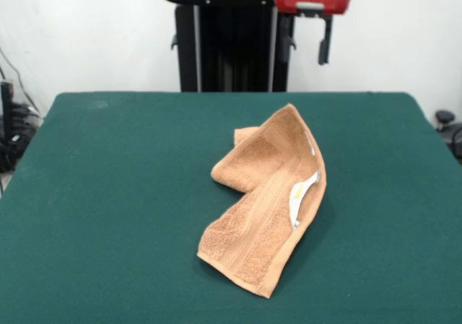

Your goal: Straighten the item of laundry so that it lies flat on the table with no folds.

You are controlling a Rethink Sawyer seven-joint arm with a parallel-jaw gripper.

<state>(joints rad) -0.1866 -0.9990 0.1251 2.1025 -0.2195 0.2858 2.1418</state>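
Near the surface's [108, 194] middle, slightly toward its right edge, the towel [263, 201] lies folded over itself, label [299, 196] showing; the jaws [325, 46] hang drawn back above the far edge, holding nothing, wide open.

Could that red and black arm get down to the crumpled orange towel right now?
Probably yes. The orange-tan terry towel lies alone on the dark green felt table, nothing around or over it, with the drawn-back arm's gripper above the far edge.
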